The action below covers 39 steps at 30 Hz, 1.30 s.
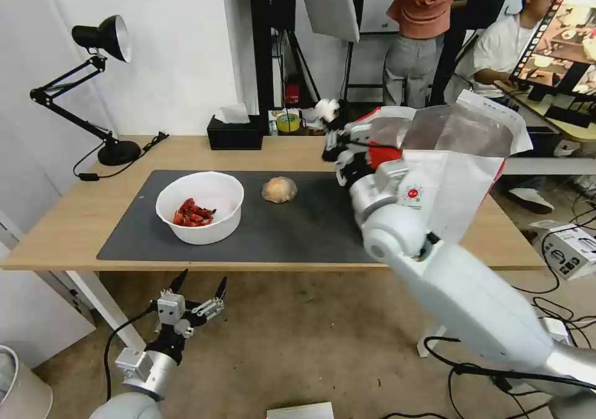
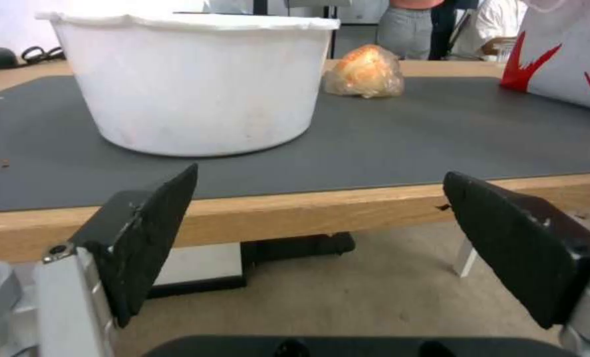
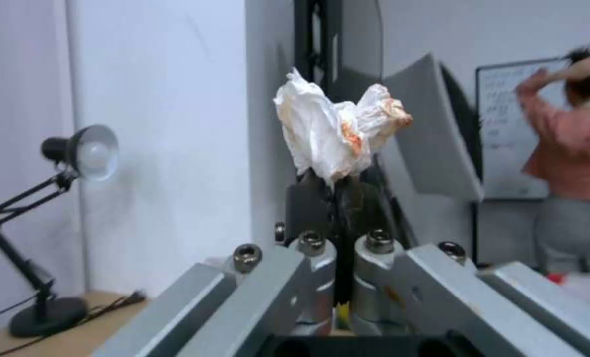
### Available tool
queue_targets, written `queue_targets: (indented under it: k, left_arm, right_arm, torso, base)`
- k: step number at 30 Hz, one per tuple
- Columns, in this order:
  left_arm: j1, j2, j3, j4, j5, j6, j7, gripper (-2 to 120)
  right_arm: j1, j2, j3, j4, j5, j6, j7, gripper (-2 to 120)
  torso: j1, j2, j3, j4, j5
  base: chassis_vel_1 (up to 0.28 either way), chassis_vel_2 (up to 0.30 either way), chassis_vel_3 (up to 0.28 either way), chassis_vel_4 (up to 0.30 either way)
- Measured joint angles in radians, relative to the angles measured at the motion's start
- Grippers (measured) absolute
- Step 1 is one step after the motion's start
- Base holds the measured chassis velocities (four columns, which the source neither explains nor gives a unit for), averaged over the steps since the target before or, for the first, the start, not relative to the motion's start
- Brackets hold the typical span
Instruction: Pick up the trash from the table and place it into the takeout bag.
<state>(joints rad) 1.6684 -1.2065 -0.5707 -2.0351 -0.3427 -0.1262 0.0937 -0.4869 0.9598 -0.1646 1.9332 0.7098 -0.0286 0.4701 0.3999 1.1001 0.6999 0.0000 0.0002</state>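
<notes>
Now | right tool (image 1: 330,123) clamped on tissue (image 3: 338,131) beside bag (image 1: 459,158) | left tool (image 1: 200,290) apart, off the table's near edge | risk: thin pinch, tissue may slip before bag mouth.

White wall (image 1: 180,46); black desk lamp (image 1: 93,84) at left, brown carpet floor (image 1: 298,338), whiteboard (image 3: 506,134) behind

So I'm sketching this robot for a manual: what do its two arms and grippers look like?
The right arm is a thick glossy white shell with rounded joints and black cables near its base. The right gripper has grey metal linkages with hex bolts and dark fingers. The left arm ends in a silver metal cylinder with a black cable. The left gripper carries two flat black textured pads on grey brackets.
</notes>
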Motion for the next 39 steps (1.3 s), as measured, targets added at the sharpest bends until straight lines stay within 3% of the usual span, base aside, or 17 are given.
queue_targets:
  k: [9, 21, 35, 37, 39]
  left_arm:
    - [-0.001, -0.006, 0.015, 0.000, 0.005, 0.001, -0.003, 100]
    - [0.002, -0.002, 0.024, -0.011, 0.008, 0.004, -0.010, 100]
    - [-0.008, -0.006, 0.052, -0.010, 0.017, 0.004, -0.010, 100]
    - [-0.009, -0.006, 0.054, -0.010, 0.017, 0.004, -0.010, 100]
    - [-0.010, -0.005, 0.058, -0.010, 0.017, 0.004, -0.010, 100]
  right_arm:
    - [-0.003, -0.058, 0.071, -0.001, -0.001, -0.004, 0.028, 0]
    - [-0.044, -0.128, 0.183, 0.006, 0.114, -0.161, 0.157, 0]
    - [-0.100, -0.184, 0.234, 0.033, 0.169, -0.197, 0.193, 0]
    - [-0.104, -0.187, 0.238, 0.034, 0.170, -0.199, 0.193, 2]
    - [-0.110, -0.193, 0.245, 0.036, 0.174, -0.206, 0.194, 11]
  torso:
    - [0.000, 0.000, 0.000, 0.0000, -0.0001]
    - [0.000, 0.000, 0.000, -0.0001, 0.0000]
    - [0.000, 0.000, 0.000, 0.0000, -0.0002]
    - [0.000, 0.000, 0.000, -0.0001, -0.0002]
    - [0.000, 0.000, 0.000, 0.0000, -0.0001]
  base:
    - [0.000, 0.000, 0.000, 0.000]
    - [0.000, 0.000, 0.000, 0.000]
    - [0.000, 0.000, 0.000, 0.000]
    - [0.000, 0.000, 0.000, 0.000]
    - [0.000, 0.000, 0.000, 0.000]
